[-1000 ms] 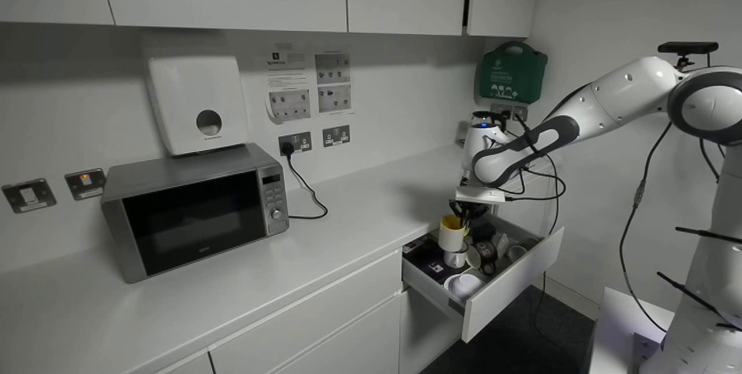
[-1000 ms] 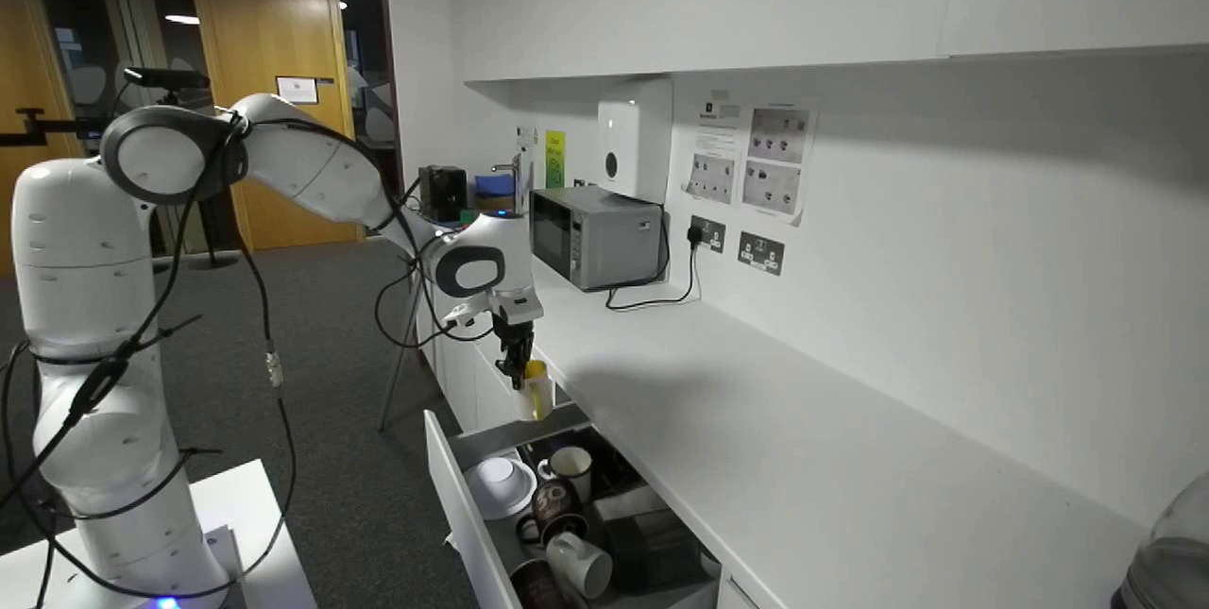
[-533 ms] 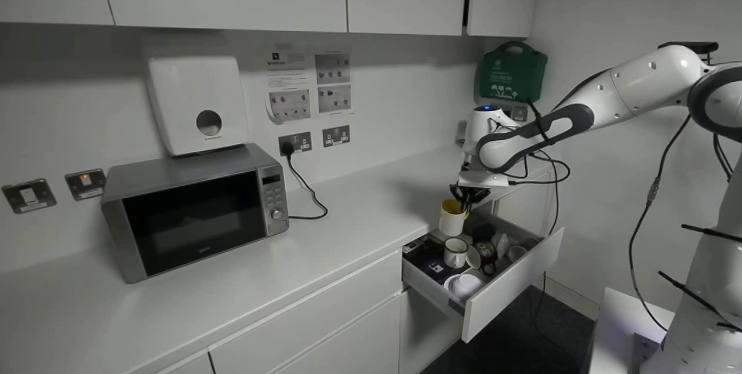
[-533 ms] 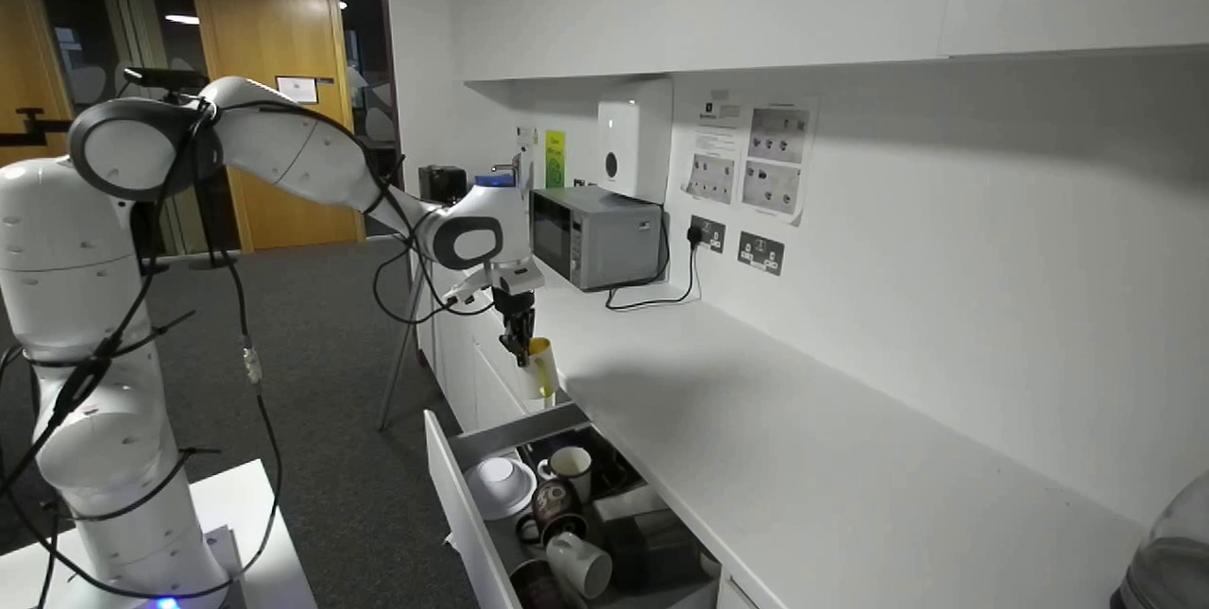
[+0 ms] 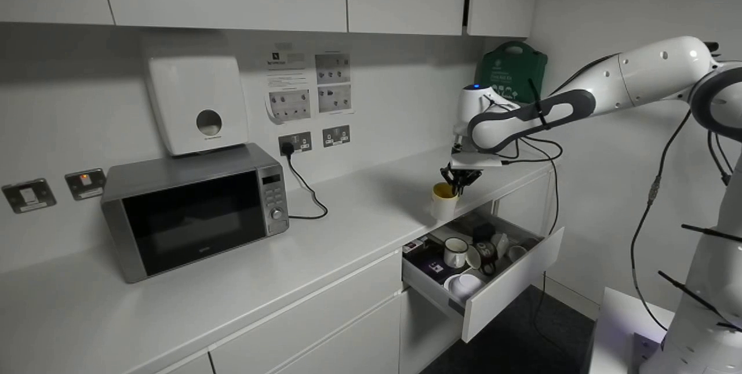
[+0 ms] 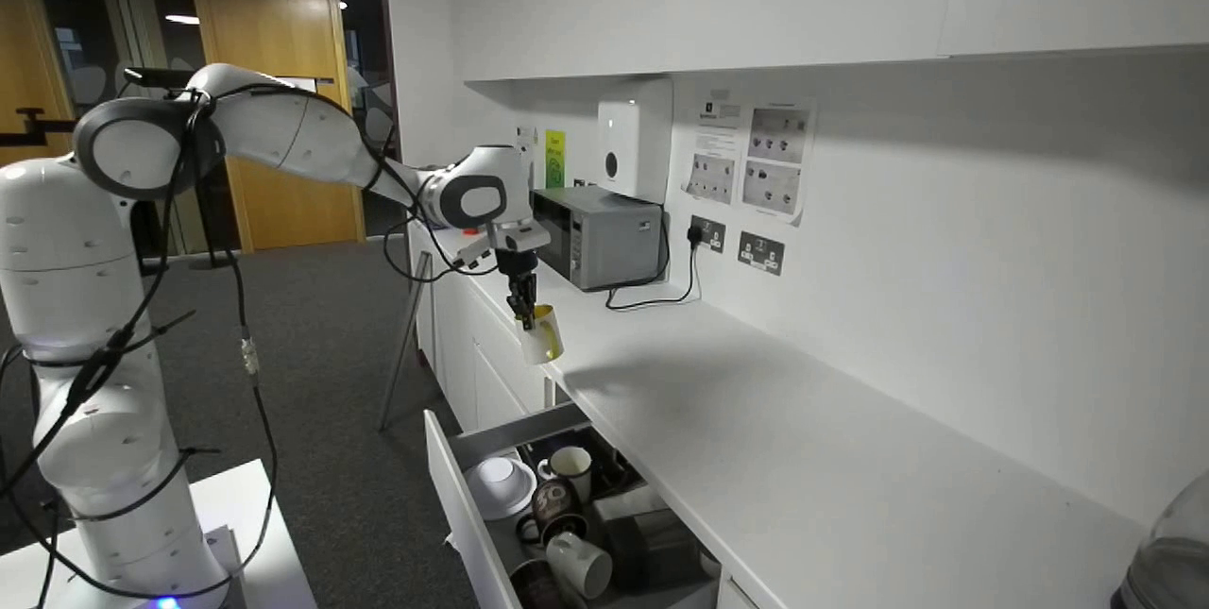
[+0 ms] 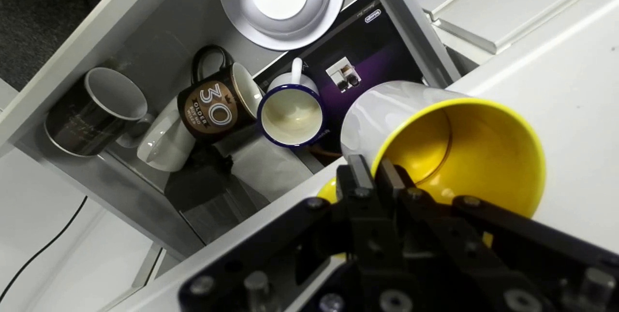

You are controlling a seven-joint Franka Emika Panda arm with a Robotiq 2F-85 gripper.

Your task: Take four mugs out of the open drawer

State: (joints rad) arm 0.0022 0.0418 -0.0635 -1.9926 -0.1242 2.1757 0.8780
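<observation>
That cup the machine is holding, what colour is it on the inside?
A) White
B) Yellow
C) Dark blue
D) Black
B: in the wrist view, the mug pinched by the gripper shows a bright yellow inside, while its outer wall is white.

In both exterior views we see the gripper (image 5: 456, 191) and yellow-lined mug (image 5: 443, 208) risen toward twelve o'clock; in an exterior view the dark-rimmed mug (image 5: 455, 254), partly hidden before, shows its mouth at their six o'clock
</observation>
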